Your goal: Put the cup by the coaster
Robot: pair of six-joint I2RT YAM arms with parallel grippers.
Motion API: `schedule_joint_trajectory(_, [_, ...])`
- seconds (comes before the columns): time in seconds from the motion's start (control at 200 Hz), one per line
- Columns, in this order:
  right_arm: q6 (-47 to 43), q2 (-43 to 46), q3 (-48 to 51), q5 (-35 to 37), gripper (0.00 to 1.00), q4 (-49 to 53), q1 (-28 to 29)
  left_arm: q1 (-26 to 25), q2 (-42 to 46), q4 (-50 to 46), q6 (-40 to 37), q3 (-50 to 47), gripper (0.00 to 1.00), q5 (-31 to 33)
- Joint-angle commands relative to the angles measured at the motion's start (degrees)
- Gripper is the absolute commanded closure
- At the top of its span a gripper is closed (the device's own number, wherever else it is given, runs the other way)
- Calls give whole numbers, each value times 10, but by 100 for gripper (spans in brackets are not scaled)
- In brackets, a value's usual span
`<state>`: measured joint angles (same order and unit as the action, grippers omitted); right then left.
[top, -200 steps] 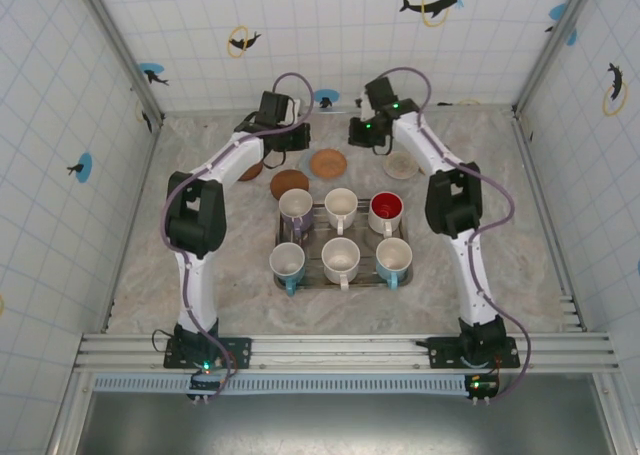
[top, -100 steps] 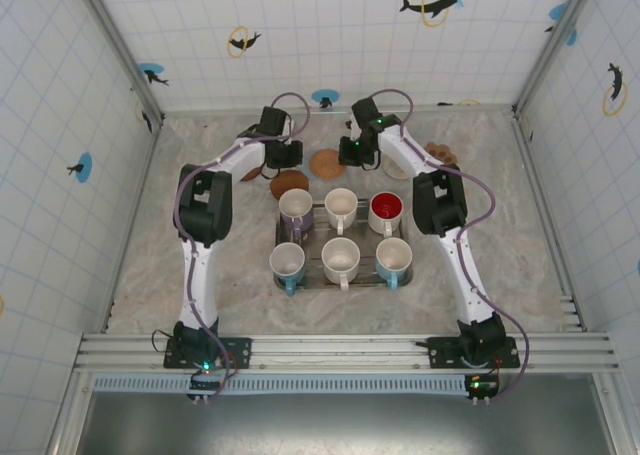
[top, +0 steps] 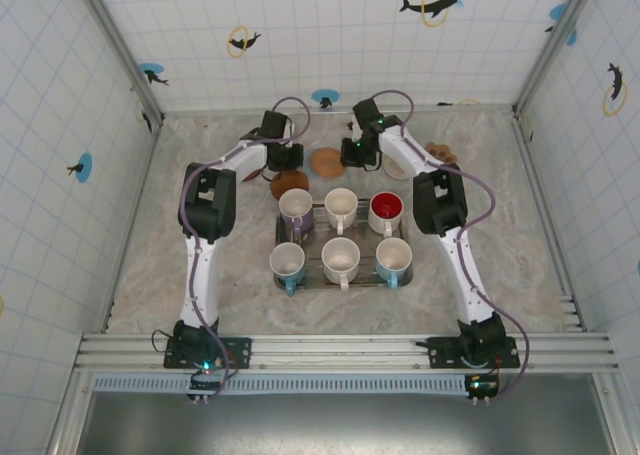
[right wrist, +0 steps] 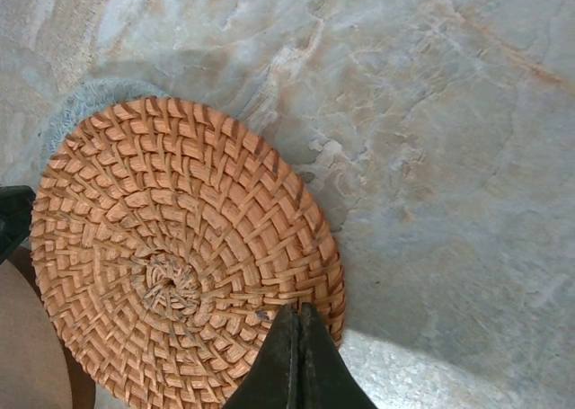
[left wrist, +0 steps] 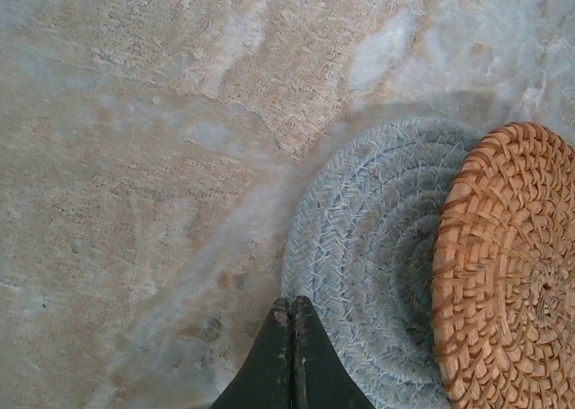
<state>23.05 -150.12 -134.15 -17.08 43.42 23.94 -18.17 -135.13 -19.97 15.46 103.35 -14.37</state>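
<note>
Beyond the tray [top: 313, 237], at the table's far end, both grippers press on the coasters, holding nothing. Left gripper [left wrist: 292, 306]: fingers pressed together, tips on the grey coaster [left wrist: 359, 247]. Right gripper [right wrist: 297, 312]: fingers likewise together, on the wicker coaster [right wrist: 180, 256], which overlaps the grey one. Six cups [top: 341, 257] stand on the tray.
</note>
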Motion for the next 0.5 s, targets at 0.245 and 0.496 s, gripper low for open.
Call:
schedule_joint_trajectory(0.245, [-22, 37, 28, 35, 100, 43, -26, 13, -21, -13, 5, -6, 100, 9])
schedule_joint_trajectory(0.496, [-12, 71, 19, 35, 100, 25, -22, 12, -16, -13, 5, -7, 100, 1])
